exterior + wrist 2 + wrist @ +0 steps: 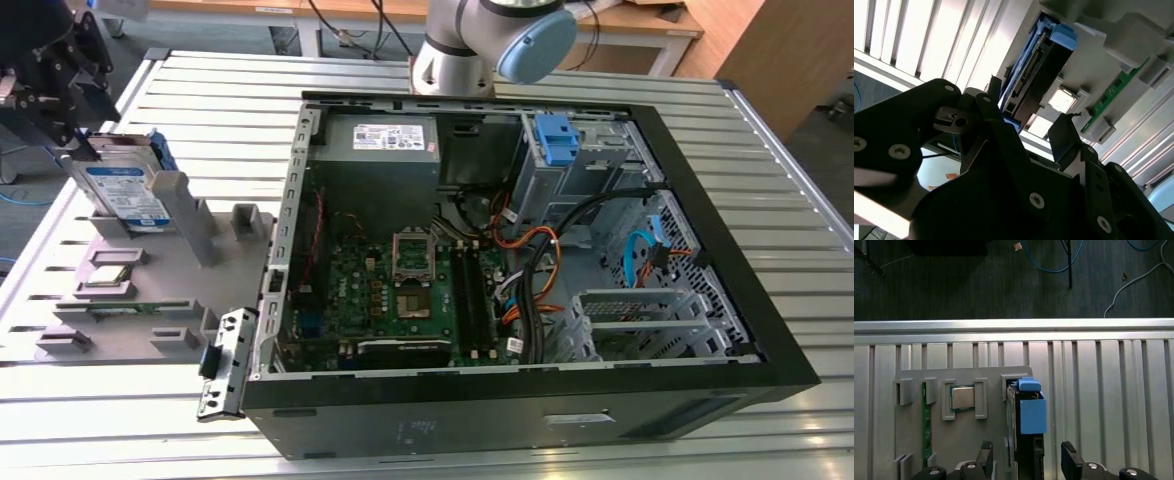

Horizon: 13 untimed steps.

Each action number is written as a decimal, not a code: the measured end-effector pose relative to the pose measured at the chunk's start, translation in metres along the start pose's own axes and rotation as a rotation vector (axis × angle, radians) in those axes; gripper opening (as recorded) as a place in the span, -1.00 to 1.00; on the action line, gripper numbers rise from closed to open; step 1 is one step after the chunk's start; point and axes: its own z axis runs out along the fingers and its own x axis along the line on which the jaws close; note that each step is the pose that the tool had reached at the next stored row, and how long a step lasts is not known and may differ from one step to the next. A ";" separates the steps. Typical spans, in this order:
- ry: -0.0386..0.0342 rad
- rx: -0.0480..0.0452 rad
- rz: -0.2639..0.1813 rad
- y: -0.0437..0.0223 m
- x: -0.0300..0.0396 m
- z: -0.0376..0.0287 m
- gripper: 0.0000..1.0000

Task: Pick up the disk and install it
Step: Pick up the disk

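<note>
Black two-fingered claw point(1026, 460): spread, straddling silver rectangular disk point(1029, 420) with blue plastic rails, gaps both sides. Disk upright in grey plastic holder point(954, 440) on ribbed metal worktop point(1104, 390). Open black computer case point(507, 425): three o'clock of holder, exterior view.

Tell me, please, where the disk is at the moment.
The disk stands upright in the grey fixture at the exterior view's left, beside the open computer case, under the open gripper.
</note>
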 end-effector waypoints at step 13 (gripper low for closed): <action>0.0016 -0.0044 -0.040 -0.0004 0.0007 0.0109 0.29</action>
